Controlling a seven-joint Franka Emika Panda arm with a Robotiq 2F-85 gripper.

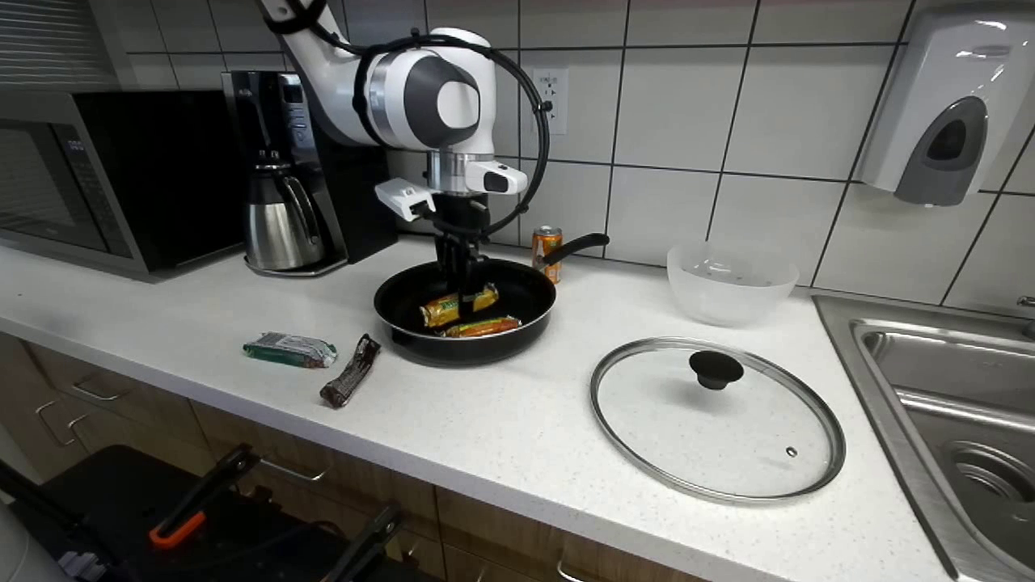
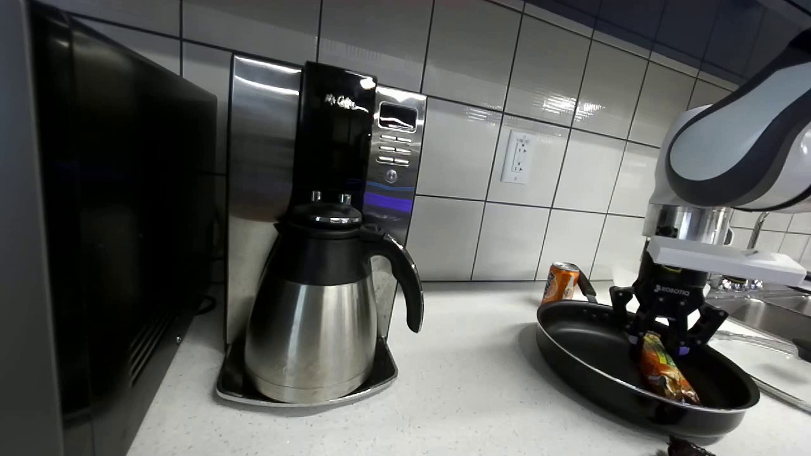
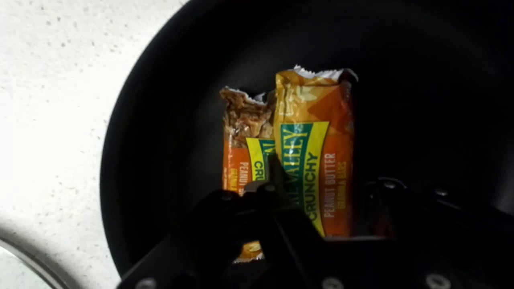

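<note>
The gripper point(image 2: 658, 345) points down into a frying pan point(image 1: 453, 352), its fingers point(image 2: 684, 346) clamped on the long sides of a granola bar point(image 3: 315, 160) in a yellow and orange wrapper. The bar is within the rim of the pan; whether it rests on the bottom or is slightly raised cannot be told. A second granola bar point(image 3: 249, 142) in a similar wrapper lies alongside it in the pan, partly covered by the held bar in the wrist view. The pan stands on a speckled white counter point(image 1: 501, 428), its black handle point(image 1: 584, 244) crossing in front of an upright orange soda can point(image 1: 547, 240). Just beside the pan lies a brown wrapped bar point(image 1: 352, 372), and next to that a green and silver bar point(image 1: 291, 350). On the opposite side of the pan a glass lid point(image 1: 711, 444) lies flat with its black knob point(image 1: 716, 368) up, and a frosted bowl point(image 1: 732, 284) stands near the tiled wall point(image 1: 671, 113). Past the lid comes a steel sink point(image 1: 897, 428), with a soap dispenser point(image 1: 946, 89) on the wall. Toward the other end stand a coffee maker point(image 2: 263, 177), a steel jug point(image 2: 310, 335) on its base, and a black microwave point(image 1: 170, 170).
</note>
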